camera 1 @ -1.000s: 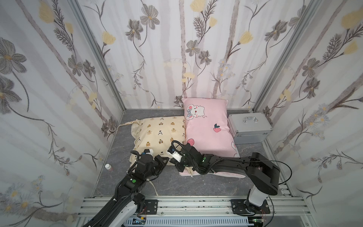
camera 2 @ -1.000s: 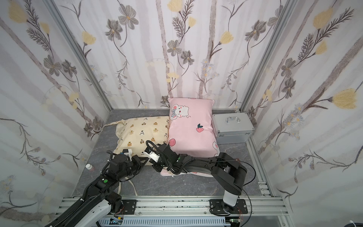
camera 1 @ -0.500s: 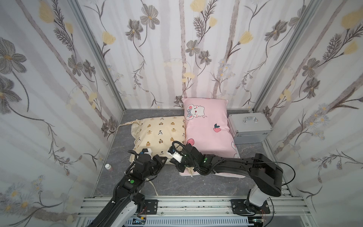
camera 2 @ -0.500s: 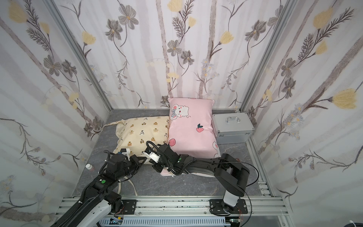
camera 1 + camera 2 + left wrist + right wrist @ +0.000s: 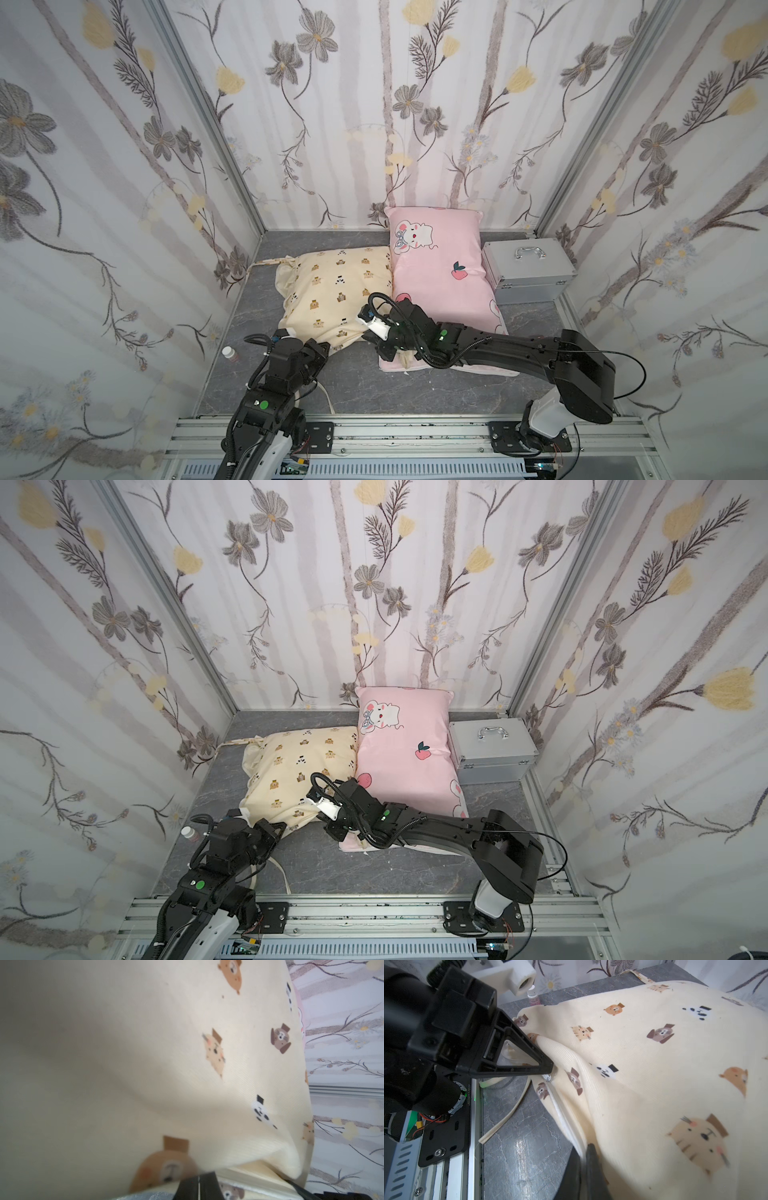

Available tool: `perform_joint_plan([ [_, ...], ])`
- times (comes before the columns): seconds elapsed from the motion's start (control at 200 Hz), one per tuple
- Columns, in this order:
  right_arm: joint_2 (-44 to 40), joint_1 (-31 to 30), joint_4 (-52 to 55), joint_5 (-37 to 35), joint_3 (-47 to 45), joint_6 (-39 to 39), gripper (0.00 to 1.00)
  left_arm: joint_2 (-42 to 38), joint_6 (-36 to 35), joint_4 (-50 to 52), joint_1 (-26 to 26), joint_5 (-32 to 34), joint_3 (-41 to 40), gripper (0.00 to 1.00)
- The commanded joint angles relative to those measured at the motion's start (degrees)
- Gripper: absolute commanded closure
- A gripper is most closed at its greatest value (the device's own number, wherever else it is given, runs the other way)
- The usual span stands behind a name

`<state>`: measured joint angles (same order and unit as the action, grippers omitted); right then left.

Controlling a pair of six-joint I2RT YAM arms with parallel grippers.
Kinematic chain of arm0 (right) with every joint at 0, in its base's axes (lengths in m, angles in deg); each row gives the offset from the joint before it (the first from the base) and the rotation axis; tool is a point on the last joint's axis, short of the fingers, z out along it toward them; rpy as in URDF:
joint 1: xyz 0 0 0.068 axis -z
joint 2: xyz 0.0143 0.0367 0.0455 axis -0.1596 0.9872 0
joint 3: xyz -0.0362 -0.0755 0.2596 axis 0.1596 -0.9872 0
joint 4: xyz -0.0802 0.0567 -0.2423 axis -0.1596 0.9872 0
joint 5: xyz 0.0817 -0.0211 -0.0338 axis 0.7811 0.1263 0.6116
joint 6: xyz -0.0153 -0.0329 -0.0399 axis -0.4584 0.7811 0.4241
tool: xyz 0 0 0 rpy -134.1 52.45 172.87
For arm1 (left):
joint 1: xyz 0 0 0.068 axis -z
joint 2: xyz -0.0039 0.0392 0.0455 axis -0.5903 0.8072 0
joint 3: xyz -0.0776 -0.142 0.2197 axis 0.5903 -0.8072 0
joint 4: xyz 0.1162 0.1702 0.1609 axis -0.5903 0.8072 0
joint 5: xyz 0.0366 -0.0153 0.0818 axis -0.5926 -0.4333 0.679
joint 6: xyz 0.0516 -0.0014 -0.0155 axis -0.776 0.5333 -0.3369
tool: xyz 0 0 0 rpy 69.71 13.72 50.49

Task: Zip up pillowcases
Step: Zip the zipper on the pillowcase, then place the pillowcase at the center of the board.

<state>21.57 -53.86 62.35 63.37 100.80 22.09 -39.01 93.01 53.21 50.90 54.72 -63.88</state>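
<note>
The cream pillowcase (image 5: 332, 286) (image 5: 299, 762) with small bears lies left of the pink pillowcase (image 5: 440, 270) (image 5: 403, 746), touching its side. My left gripper (image 5: 322, 347) (image 5: 277, 828) (image 5: 551, 1067) is shut on the cream one's near left corner, right beside the small metal zipper slider (image 5: 548, 1078). In the left wrist view its fingertips (image 5: 199, 1185) press together under the bear fabric (image 5: 187, 1064). My right gripper (image 5: 369, 336) (image 5: 323, 818) (image 5: 583, 1148) is shut on the white zipper seam (image 5: 560, 1109) at the same pillowcase's near right end, with the arm lying over the pink one's near end.
A silver metal case (image 5: 528, 266) with a handle stands right of the pink pillowcase. A small white-capped bottle (image 5: 230, 353) (image 5: 532, 996) sits by the left wall. A loose cream strap (image 5: 326, 395) (image 5: 506, 1118) trails over the grey floor to the front rail (image 5: 374, 428).
My left gripper has drawn a little to the left along the cream pillowcase's near edge, still shut. The right gripper has stayed where it was.
</note>
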Motion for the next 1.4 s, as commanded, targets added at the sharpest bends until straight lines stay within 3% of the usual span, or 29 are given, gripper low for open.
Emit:
perform_joint_plan([
  [0.0,-1.3,0.6,0.6,-4.8,2.1,-1.7,1.00,-1.9,-1.2,11.5,-2.1,7.4,-0.8,1.00],
  [0.165,-3.4,2.4,0.7,-4.5,2.3,-5.3,1.00,-3.5,-1.5,12.8,-5.5,8.7,-1.0,1.00],
  [0.665,-12.6,8.9,1.8,-1.6,-0.6,-9.8,1.00,5.8,-7.9,8.4,-13.0,6.5,2.6,1.00],
  [0.679,-12.8,9.0,2.4,-1.5,-0.3,-9.9,0.96,6.1,-8.3,8.6,-13.0,6.9,3.2,1.00],
  [0.719,-13.4,9.5,3.8,-0.8,0.1,-10.1,0.59,7.4,-10.0,9.3,-13.0,7.8,5.5,0.97],
  [0.724,-13.4,9.5,3.8,-0.8,0.1,-10.1,0.59,7.6,-10.2,9.4,-13.0,7.9,6.0,0.95],
  [0.729,-13.5,9.7,4.3,-0.8,0.2,-10.1,0.50,7.7,-10.6,9.5,-13.0,8.0,6.4,0.94],
  [0.764,-14.7,10.5,5.4,-0.9,0.3,-10.5,0.09,9.1,-12.8,10.9,-12.9,8.8,9.6,0.80],
  [0.779,-15.2,11.0,5.9,-1.0,0.3,-10.7,0.01,9.9,-13.9,11.7,-12.9,9.3,11.1,0.74],
  [0.839,-17.8,13.5,8.5,-1.2,-0.3,-11.3,0.00,12.8,-18.5,14.6,-12.8,11.4,17.9,0.58],
  [0.964,-22.7,22.7,14.1,-5.1,-2.4,-14.0,0.00,19.9,-27.3,17.3,-12.7,14.0,29.6,0.36],
  [1.109,-25.6,36.0,14.5,-10.0,-8.0,-15.9,0.00,28.3,-35.9,10.2,-12.6,19.1,31.9,0.16],
  [1.219,-24.5,44.7,11.0,-11.8,-11.8,-15.0,0.00,30.3,-41.3,-5.5,-12.8,26.5,24.8,0.11],
  [1.394,-19.3,52.8,3.7,-12.3,-15.2,-15.9,0.00,36.1,-42.3,-25.0,-13.8,28.5,16.2,0.11],
])
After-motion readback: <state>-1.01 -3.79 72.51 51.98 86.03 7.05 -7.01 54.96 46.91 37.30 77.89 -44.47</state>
